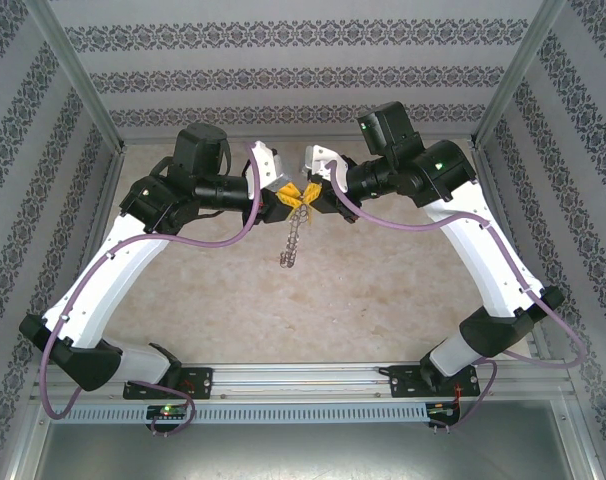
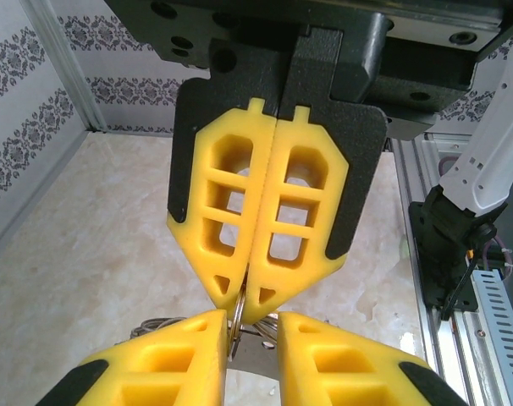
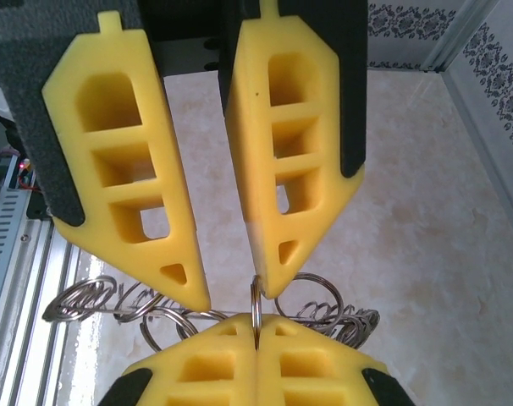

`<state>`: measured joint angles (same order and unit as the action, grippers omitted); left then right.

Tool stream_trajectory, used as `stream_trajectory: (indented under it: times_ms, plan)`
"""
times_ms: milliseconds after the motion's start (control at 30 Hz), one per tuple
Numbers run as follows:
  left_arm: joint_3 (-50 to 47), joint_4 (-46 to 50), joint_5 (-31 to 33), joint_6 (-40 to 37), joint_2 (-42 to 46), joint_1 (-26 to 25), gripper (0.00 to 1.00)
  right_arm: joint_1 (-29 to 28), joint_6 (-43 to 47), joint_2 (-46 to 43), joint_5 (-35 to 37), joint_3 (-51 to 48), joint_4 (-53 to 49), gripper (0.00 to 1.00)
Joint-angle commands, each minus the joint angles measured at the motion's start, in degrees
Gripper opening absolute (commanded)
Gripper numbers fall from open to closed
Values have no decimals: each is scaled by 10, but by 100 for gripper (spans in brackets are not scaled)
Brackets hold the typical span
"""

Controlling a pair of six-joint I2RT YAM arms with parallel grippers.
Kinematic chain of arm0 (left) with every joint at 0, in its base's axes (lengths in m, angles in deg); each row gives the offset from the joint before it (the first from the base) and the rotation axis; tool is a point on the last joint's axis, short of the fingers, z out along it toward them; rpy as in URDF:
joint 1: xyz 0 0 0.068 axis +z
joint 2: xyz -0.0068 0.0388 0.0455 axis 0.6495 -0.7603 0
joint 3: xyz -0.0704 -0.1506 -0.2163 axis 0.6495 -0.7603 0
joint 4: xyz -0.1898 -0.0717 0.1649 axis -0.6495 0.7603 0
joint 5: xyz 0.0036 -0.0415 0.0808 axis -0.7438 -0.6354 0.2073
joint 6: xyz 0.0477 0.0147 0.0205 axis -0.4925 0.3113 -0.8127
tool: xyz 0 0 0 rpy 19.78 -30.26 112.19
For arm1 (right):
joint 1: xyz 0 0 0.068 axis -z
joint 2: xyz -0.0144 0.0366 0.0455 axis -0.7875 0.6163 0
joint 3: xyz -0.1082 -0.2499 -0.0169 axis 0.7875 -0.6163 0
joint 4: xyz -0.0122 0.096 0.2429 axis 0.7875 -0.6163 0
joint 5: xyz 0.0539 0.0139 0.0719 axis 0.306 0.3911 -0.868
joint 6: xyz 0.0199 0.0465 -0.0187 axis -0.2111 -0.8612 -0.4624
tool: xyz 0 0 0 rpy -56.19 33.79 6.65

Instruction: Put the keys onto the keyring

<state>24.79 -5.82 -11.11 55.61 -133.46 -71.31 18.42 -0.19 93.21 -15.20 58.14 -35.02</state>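
beige marbled table [image 1: 383, 290] lies under both arms, with patterned walls [image 1: 43, 150] around it; from the overhead camera i see the left arm [image 1: 113, 270] and the right arm [image 1: 483, 250] bent inward so their heads meet nose to nose over the far middle of the table; the left gripper [image 1: 286, 197] and the right gripper [image 1: 316, 196] face each other, yellow tips almost touching; on my right wrist feed the right gripper's fingers are pressed flat together, pinching one thin wire loop of the keyring [image 3: 256, 303] edge-on at their tips; the left gripper's fingers stand a narrow gap apart, with that same loop in the gap, against one tip and not clamped; the rest of the keyring, a string of grey wire loops, dangles below the two grippers in the overhead view; whether its lower end touches the table i cannot tell
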Motion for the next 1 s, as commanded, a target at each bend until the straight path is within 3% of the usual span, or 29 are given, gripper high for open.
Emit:
stream_trajectory:
  times_ms: [0, 267, 433, 600, 733, 967]
  plan:
    - [16, 3, -8, -9, -7, -8, 22, -2, -9, -6, -25, 16, 21, 0]
    - [16, -20, -10, -3, -15, -8, 21, -3, -14, -2, -31, 18, 20, 0]
    - [16, -31, -19, 1, -19, -7, 0, -3, -14, 0, -30, 18, 18, 0]
    - [22, -32, -26, 2, -22, -8, 0, -1, -18, -1, -31, 16, 19, 0]
    - [21, -42, -36, 14, -15, -2, 0, 10, -49, -15, -41, -4, 44, 11]
    - [16, -76, -81, 56, -5, 21, 0, 70, -181, -77, -126, -102, 196, 25]
